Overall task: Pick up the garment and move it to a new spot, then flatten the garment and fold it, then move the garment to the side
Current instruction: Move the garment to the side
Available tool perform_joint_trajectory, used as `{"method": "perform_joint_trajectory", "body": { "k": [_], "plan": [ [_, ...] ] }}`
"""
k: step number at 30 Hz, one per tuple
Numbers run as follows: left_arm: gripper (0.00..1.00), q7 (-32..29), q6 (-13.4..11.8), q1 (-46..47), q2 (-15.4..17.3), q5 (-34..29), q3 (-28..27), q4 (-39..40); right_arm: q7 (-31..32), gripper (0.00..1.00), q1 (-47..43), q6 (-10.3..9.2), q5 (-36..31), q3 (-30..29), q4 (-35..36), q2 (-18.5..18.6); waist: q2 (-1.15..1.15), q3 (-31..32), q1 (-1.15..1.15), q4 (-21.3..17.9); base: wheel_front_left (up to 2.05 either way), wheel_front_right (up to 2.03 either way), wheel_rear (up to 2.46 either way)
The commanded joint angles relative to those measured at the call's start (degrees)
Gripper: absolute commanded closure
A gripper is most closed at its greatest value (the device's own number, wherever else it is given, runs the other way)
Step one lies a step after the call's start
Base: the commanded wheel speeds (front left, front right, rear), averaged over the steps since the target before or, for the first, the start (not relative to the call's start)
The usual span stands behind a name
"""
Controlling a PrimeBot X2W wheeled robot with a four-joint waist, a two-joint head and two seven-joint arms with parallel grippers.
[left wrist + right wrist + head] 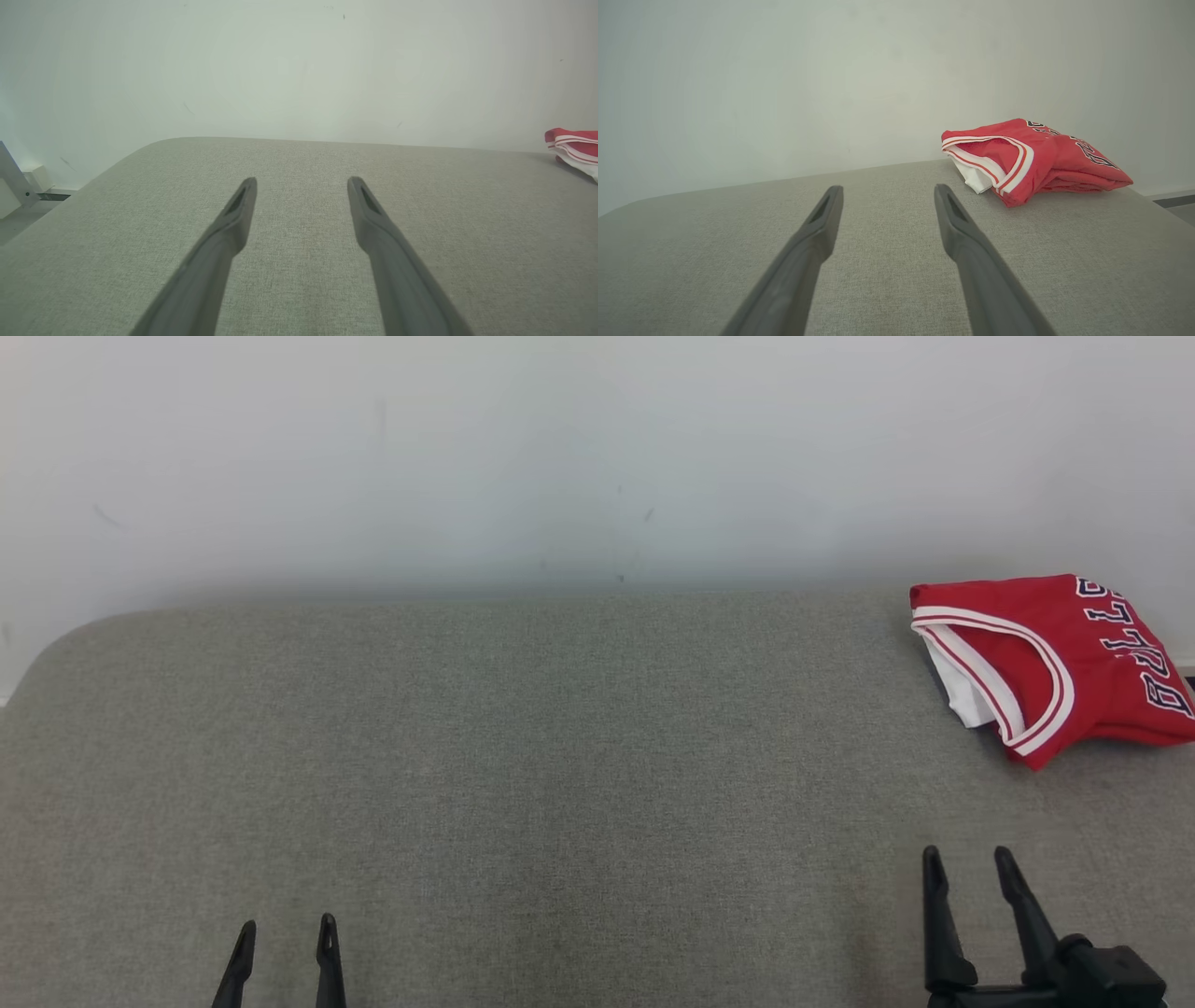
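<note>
One broad grey cloth-covered table (560, 756) bears the red, white-trimmed jersey (1046, 653), seemingly folded and already set aside at its far right corner, so the left gripper (287, 924) and right gripper (966, 852), both spread empty, need only stay clear.

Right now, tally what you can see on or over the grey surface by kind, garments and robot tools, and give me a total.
Garments: 1, the red garment with white trim, at the far right of the grey surface.
Tools: 2, the left tool and the right tool, both open and empty.
Total: 3.
</note>
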State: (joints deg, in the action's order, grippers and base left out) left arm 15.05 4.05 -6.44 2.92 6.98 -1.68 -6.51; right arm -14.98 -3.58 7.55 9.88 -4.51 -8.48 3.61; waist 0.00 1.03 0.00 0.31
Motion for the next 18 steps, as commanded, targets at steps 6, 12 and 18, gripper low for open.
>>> {"method": "perform_joint_trajectory", "body": {
  "k": [6, 12, 18],
  "plan": [
    [0.0, 0.16, -0.87, -0.37, -0.06, -0.78, 0.07, -0.57, -0.23, 0.0, -0.78, -0.12, -0.02, 3.47, -1.15, -0.44, 0.0, 0.11, 0.0, 0.39, 0.0, 0.0, 0.0],
    [0.0, 0.16, -1.4, -0.5, -0.07, -0.82, 0.02, -1.33, -0.23, 0.0, -1.34, -0.12, -0.53, 6.27, -2.63, -0.68, 0.0, 0.26, 0.0, 0.83, 0.0, 0.0, 0.0],
    [0.0, 0.16, -1.27, -0.71, -0.07, -0.08, -0.21, -1.94, -0.23, 0.0, -1.39, -0.12, -0.24, 6.49, -2.71, -0.77, 0.0, 0.21, 0.0, 0.67, 0.0, 0.0, 0.0]
  ]
}}
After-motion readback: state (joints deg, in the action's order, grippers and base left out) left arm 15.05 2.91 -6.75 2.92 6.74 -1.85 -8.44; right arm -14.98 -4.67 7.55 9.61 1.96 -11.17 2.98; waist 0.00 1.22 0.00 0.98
